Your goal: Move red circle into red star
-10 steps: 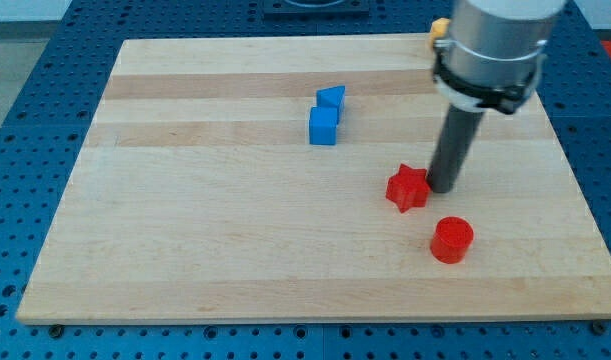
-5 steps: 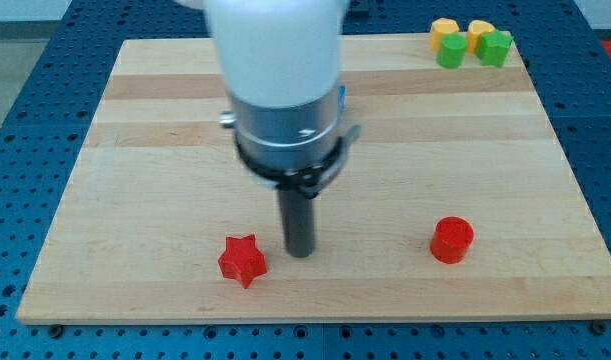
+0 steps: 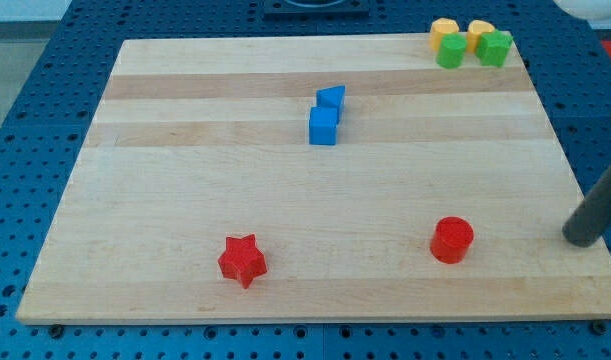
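Note:
The red circle (image 3: 452,240) sits on the wooden board (image 3: 185,200) at the lower right. The red star (image 3: 243,260) lies at the lower left of centre, far from the circle. My tip (image 3: 582,240) is at the view's right edge, to the right of the red circle and apart from it, about level with it. The rod rises up and right out of the view.
Two blue blocks (image 3: 326,115) stand touching above the board's centre. At the top right corner are two yellow blocks (image 3: 461,29) and two green blocks (image 3: 473,50), close together.
The red star was pushed from beside the circle to the lower left. My tip then swung across to the view's right edge, beyond the red circle. The circle has not moved.

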{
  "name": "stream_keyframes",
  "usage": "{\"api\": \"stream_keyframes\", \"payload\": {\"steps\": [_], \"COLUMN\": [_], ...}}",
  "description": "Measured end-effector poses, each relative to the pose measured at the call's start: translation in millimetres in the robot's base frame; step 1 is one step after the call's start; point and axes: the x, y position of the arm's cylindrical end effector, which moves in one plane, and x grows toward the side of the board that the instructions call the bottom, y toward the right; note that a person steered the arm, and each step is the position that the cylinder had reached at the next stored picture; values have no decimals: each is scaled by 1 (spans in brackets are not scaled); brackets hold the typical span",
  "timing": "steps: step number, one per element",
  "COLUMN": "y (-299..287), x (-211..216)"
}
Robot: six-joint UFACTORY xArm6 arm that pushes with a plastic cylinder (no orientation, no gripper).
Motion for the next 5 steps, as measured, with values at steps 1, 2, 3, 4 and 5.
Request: {"api": "stream_keyframes", "payload": {"steps": [1,2,3,4,5], "y": [-34,-87,-138,-127,-85], "x": [8,17,21,21,13]}}
